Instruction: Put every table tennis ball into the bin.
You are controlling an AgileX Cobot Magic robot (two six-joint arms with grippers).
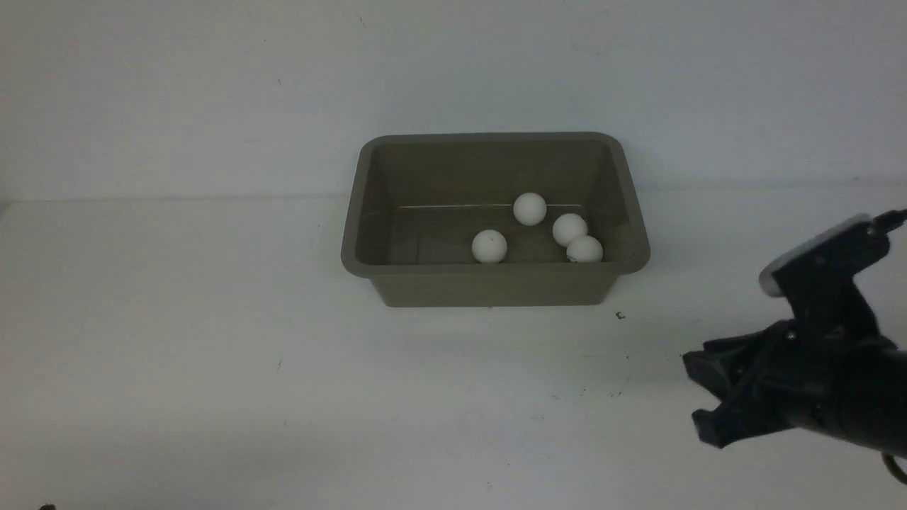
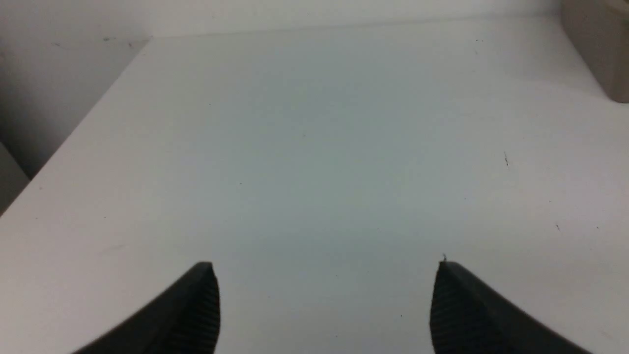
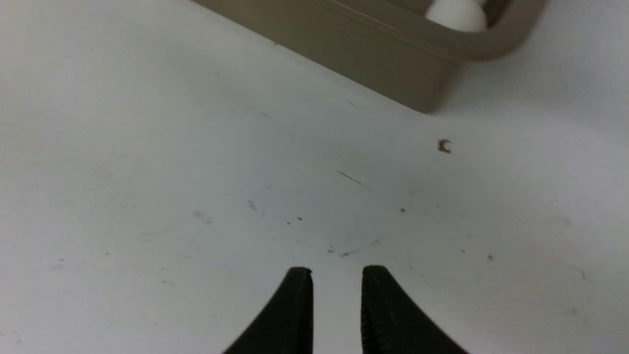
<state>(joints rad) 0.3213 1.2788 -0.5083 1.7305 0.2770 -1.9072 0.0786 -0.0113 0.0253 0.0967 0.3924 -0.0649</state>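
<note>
Front view: bin (image 1: 489,287) sits mid-table toward the far wall, all four table tennis balls already inside. One ball (image 1: 489,246) lies left of centre near the near wall, one (image 1: 530,209) further back, and a pair on the right, (image 1: 570,229) and (image 1: 585,249), which look to be touching each other. No ball seen on the table (image 1: 177,340) in any view, so the task looks finished.

Right gripper (image 1: 701,397) hangs low at the near right, well apart from the bin; right wrist view shows its fingertips (image 3: 300,295) with only a narrow gap and nothing between them. Left gripper (image 2: 324,300) is out of the front view; left wrist view shows the jaws spread wide and empty over bare table, with a corner of the bin (image 2: 602,49) at the edge.

Handling judgement: balls are very light, smooth, hollow and rigid, so they will roll at a nudge and can squirt out of a pinch. Take hold across the widest middle, pads square on, light squeeze. Bin is stiff plastic; its flared rim would be the place to grip it.
</note>
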